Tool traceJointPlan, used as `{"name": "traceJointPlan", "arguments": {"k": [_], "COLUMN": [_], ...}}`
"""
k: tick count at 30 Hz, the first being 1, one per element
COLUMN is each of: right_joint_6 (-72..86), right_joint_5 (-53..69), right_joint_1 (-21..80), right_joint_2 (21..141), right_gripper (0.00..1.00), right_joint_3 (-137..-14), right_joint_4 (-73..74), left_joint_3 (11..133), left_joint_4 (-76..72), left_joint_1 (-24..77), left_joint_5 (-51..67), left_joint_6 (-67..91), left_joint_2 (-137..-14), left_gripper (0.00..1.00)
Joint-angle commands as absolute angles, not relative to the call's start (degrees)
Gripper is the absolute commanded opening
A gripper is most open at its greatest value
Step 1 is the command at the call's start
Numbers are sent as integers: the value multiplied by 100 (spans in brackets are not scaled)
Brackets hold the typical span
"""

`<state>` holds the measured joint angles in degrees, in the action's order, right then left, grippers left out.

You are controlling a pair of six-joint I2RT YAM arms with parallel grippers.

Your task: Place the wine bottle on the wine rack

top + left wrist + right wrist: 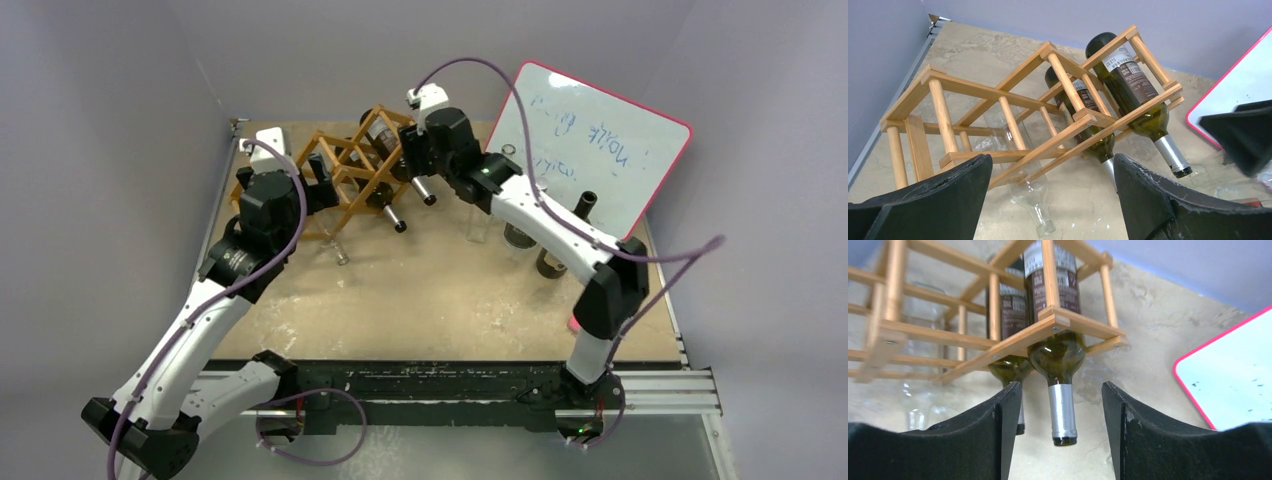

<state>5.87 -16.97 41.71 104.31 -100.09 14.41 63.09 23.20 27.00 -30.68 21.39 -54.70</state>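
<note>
The wooden wine rack stands tilted at the back of the table, also in the left wrist view and the right wrist view. A dark green wine bottle with a silver-capped neck lies in its end cell, neck pointing out and down. My right gripper is open and empty, with the neck beyond its fingers. A second dark bottle lies in the neighbouring cell, and a clear glass bottle further left. My left gripper is open in front of the rack, holding nothing.
A red-framed whiteboard leans at the back right. In front of it stand several more bottles and glasses. Grey walls close in the table on the left, back and right. The right arm reaches across to the rack.
</note>
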Motion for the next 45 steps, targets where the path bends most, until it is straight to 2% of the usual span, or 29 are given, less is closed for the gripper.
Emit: {"name": "traceJointPlan", "arguments": {"k": [1,7,12,25,38,45], "right_joint_6": [856,1132,1665,2283,2208,2034], "right_joint_5": [-1760,-2965,-3940,-3436,-3622,-3605], "right_joint_1": [4184,4184,4107,3851,3554,3515], "right_joint_2": [9447,8283,7834,8082,8565,8675], "right_gripper": [63,63,67,66,56,42], "right_joint_3": [-9662,-8912,-8544,-7968,-7974,-7939], "right_joint_4": [1128,1263,1969,2114,1569,1416], "left_joint_3": [6271,6122,5899,5827,5860,5867], "left_joint_4": [1972,1753,1305,1134,1125,1082], "left_joint_1": [2663,2663,2672,2676,2672,2672], "left_joint_5": [-3033,-2375,-1389,-1045,-1051,-1048], "left_joint_6": [1955,1765,1584,1616,1586,1608], "left_joint_2": [-5190,-5081,-4905,-4931,-5004,-4999], "left_gripper": [90,94,95,94,93,93]}}
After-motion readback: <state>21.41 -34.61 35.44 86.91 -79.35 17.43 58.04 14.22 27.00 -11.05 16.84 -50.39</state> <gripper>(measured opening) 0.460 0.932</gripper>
